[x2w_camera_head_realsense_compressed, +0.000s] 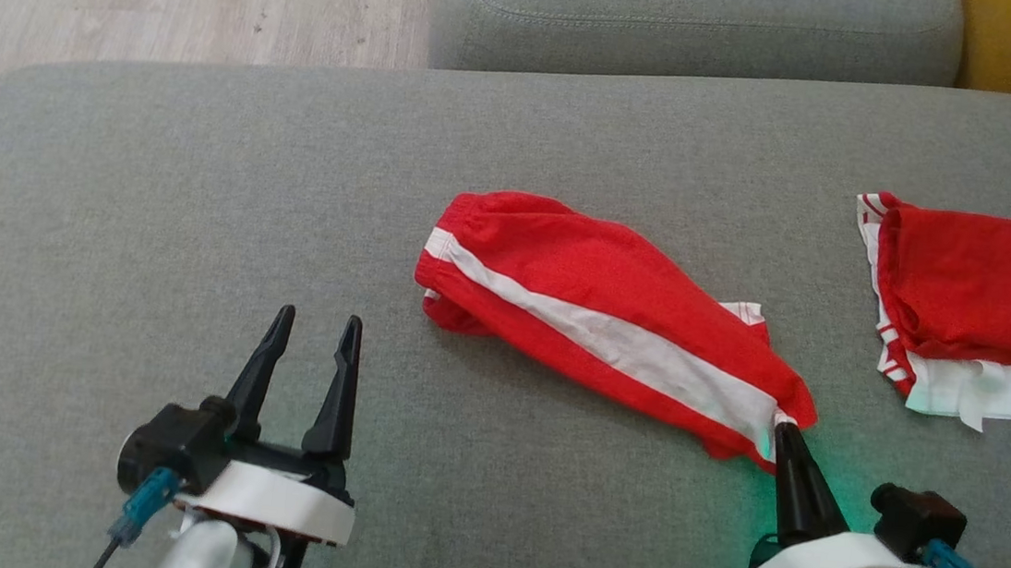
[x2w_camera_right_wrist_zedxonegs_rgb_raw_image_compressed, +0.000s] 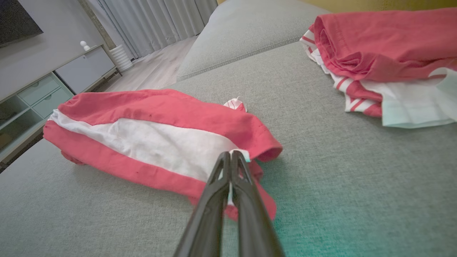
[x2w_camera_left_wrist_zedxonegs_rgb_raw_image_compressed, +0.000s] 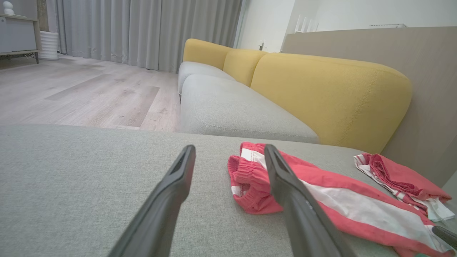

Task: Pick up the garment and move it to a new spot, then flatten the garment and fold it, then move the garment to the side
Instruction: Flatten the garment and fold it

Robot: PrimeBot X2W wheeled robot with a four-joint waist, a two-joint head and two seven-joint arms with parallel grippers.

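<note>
Right gripper pinched a hem corner of the red shorts (a thin bite); lifting could let the cloth slip free. Left gripper stood spread, empty.

The shorts are red with a broad white stripe down their length and a gathered elastic waistband. They lie loosely flattened and slightly rumpled on the grey cushion, slanting in the head view from the waistband at upper left to the leg hem at lower right. The white end of the hem is pinched between the closed fingers of the right gripper.
</note>
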